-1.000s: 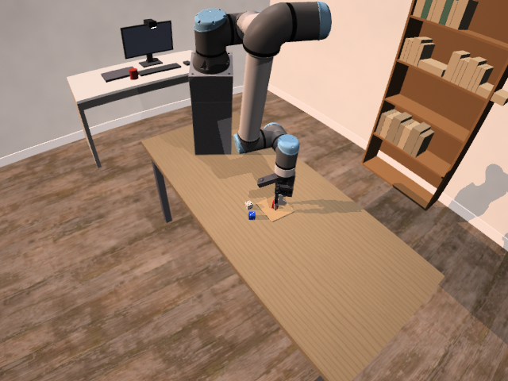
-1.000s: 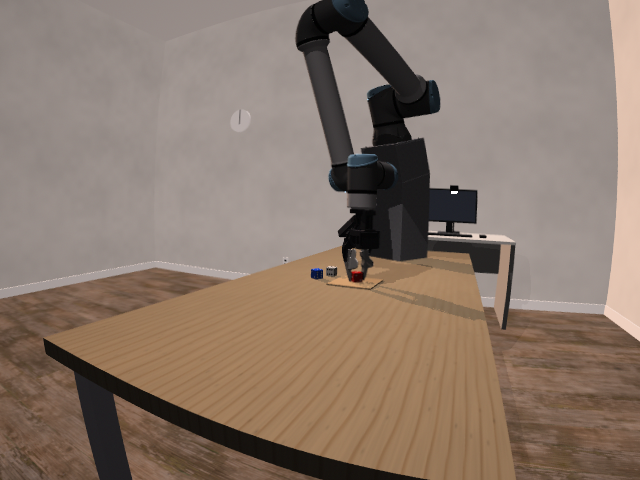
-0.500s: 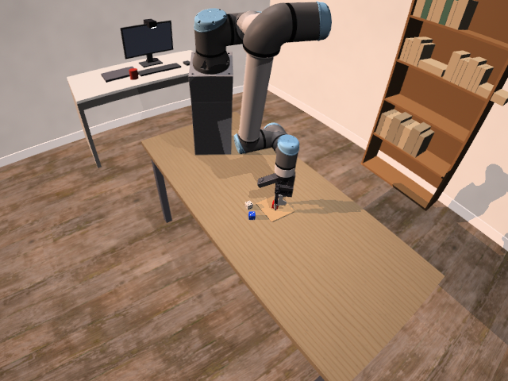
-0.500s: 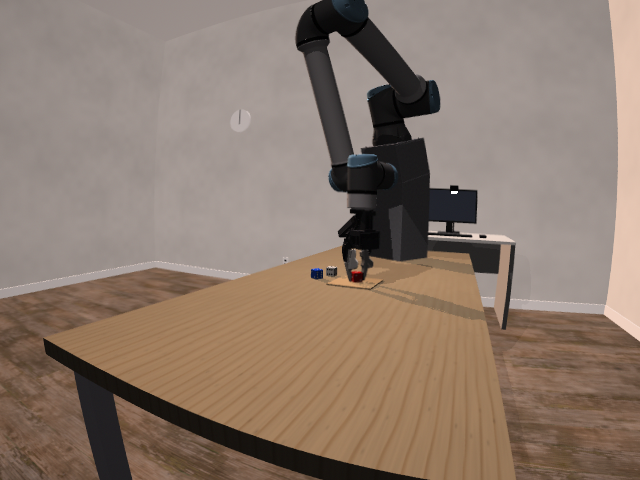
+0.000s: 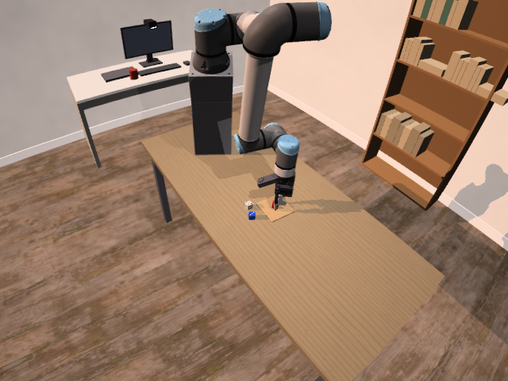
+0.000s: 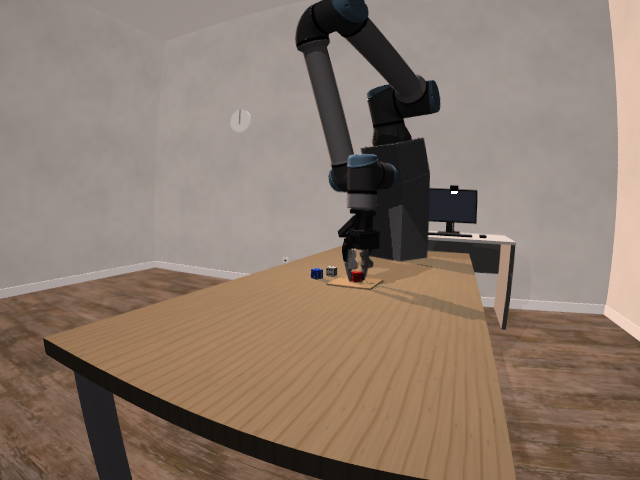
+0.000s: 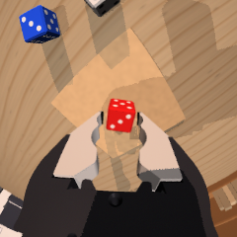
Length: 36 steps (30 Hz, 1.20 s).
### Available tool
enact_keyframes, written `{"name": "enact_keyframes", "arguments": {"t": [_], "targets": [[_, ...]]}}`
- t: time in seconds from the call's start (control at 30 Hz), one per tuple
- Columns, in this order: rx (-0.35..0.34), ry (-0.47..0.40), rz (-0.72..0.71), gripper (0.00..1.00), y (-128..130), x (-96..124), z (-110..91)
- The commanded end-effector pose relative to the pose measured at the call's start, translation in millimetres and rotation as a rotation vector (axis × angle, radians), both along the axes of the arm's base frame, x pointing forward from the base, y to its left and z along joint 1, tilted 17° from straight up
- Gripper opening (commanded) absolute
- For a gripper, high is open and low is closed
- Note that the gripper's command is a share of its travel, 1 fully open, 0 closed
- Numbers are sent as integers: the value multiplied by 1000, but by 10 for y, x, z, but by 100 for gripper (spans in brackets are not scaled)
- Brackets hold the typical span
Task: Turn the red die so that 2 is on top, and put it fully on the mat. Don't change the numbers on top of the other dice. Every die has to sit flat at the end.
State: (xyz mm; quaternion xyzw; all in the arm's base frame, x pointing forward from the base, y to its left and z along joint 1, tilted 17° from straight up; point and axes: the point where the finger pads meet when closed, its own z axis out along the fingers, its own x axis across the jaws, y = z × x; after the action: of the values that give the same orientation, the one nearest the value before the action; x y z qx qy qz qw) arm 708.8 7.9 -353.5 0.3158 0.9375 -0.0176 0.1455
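The red die point(image 6: 356, 276) point(image 7: 121, 121) rests on the tan mat point(image 5: 282, 214) point(image 6: 373, 283) point(image 7: 81, 94), within its edges. In the wrist view its larger face, seemingly the top, shows 3 pips, and the side beyond it shows several. My gripper point(image 5: 275, 205) point(image 6: 357, 277) point(image 7: 119, 112) is low over the mat, partly open, with one finger on each side of the red die and narrow gaps between. The blue die point(image 5: 252, 215) point(image 6: 316, 273) point(image 7: 37, 25) and white die point(image 5: 248, 204) point(image 6: 331, 271) point(image 7: 101, 5) sit off the mat.
The blue and white dice are close together on the wooden table point(image 5: 328, 262) point(image 6: 330, 361), beside the mat. The arm's dark pedestal point(image 5: 211, 118) point(image 6: 398, 206) stands at the back of the table. A desk and a bookshelf are farther off.
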Motion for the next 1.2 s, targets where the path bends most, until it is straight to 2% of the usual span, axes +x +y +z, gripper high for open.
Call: {"name": "enact_keyframes", "arguments": {"t": [0.0, 0.13, 0.17, 1.17], "targets": [[0, -1, 0, 28, 1, 3, 6], [0, -1, 0, 28, 1, 3, 6], [0, -1, 0, 10, 1, 3, 6], [0, -1, 0, 10, 1, 3, 6]]}}
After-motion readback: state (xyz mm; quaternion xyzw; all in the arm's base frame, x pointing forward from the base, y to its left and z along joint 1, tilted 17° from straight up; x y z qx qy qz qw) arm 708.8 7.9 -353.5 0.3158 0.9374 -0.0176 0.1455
